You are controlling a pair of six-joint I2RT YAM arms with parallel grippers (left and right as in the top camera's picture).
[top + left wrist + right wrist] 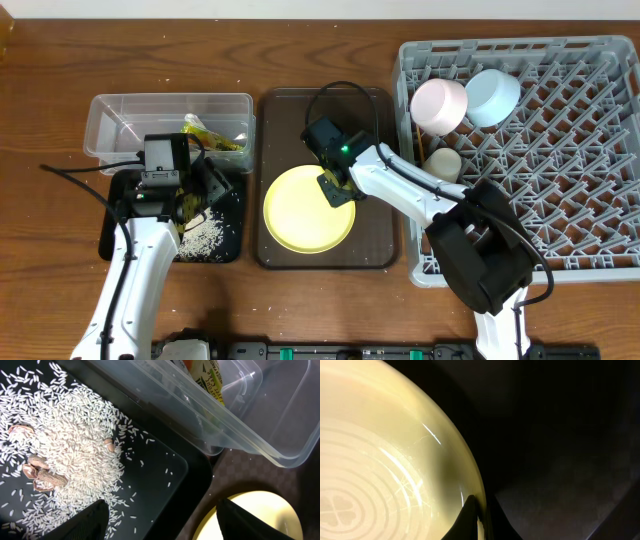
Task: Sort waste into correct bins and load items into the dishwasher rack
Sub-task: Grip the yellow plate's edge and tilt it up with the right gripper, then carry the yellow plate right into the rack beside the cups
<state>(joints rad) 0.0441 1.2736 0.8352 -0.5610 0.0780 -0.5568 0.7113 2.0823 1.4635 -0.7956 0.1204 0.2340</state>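
Nearest the robot's side of the table [50, 60], at left, the shallow black tray [228, 240] holds a heap of pale rice grains [75, 445], with a few brown shell-like scraps [42, 477] lying among them. The left gripper [161, 507] hovers over the right end of this tray. Its jaws are spread wide and hold nothing: one fingertip is above the grains, the other toward the plate.

Just right of the black tray is the brown serving tray [380, 245], and the yellow plate [300, 215] appears within its outline. The right gripper [338, 190] reaches in from the right to the plate's far right edge. In the right wrist view its jaws are pinched onto the plate's rim, one finger on each side of it. I cannot tell whether the plate is lifted or flat on the tray.

Beyond the black tray and touching its far edge stands the clear tub [110, 125]. The green-and-orange snack wrapper [215, 137] lies inside it, against its right wall.

At the right side of the table the grey dishwasher rack [560, 200] runs from near to far. A small white cup [441, 163] sits by its left wall. Farther back, a pale pinkish-white bowl [440, 103] and a light blue bowl [493, 95] lie tipped among the pegs, side by side.
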